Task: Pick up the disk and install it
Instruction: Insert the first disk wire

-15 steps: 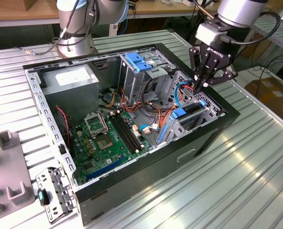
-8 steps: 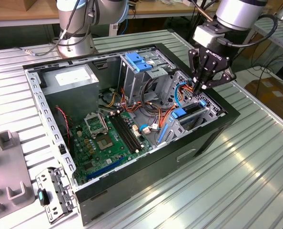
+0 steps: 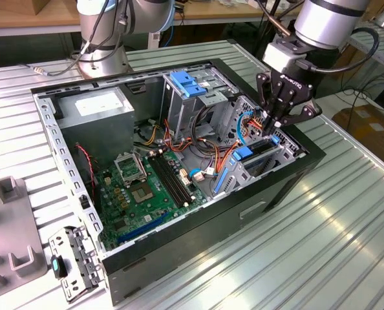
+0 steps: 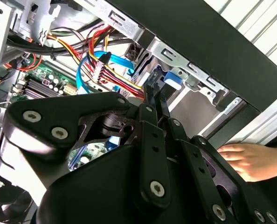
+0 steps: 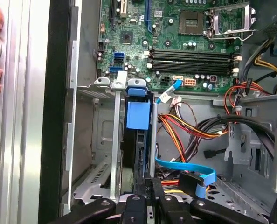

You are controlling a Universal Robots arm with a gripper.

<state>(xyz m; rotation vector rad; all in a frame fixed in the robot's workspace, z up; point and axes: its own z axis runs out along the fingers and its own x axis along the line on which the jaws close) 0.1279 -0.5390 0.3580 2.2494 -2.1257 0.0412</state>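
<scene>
Inside the open computer case (image 3: pixel 289 173), at its corner on the exterior view's right, my gripper (image 3: pixel 274 131) reaches down into the low metal drive bay (image 3: pixel 260 165). My jaws are drawn close together and clamped on the disk (image 3: pixel 256 150), which stands on edge in the bay's slot with only its upper edge and blue carrier showing above the metal. In the first wrist view the disk (image 5: pixel 138 140) runs away from my fingers as a dark narrow slab between two upright bay walls, its blue carrier tab at the far end, and my fingers (image 5: pixel 150 198) press on either side of its near end. In the second wrist view my fingertips (image 4: pixel 152 95) meet just at the blue tab of the disk (image 4: pixel 172 78), tight against the bay wall.

A blue flat data cable (image 5: pixel 187 170) curls just beside the disk, and a bundle of red, yellow and orange wires (image 5: pixel 185 133) crosses the floor of the case near it. The green motherboard (image 3: pixel 147 187) lies on the case floor, well apart from me, with the grey power-supply box (image 3: pixel 95 110) in the far corner on the exterior view's left. The tall metal bay (image 3: pixel 195 97) with a light-blue bracket on top stands off to the side, along the case's far wall. A person's hand (image 4: pixel 252 161) rests on the table (image 3: pixel 347 245) just outside the case wall.
</scene>
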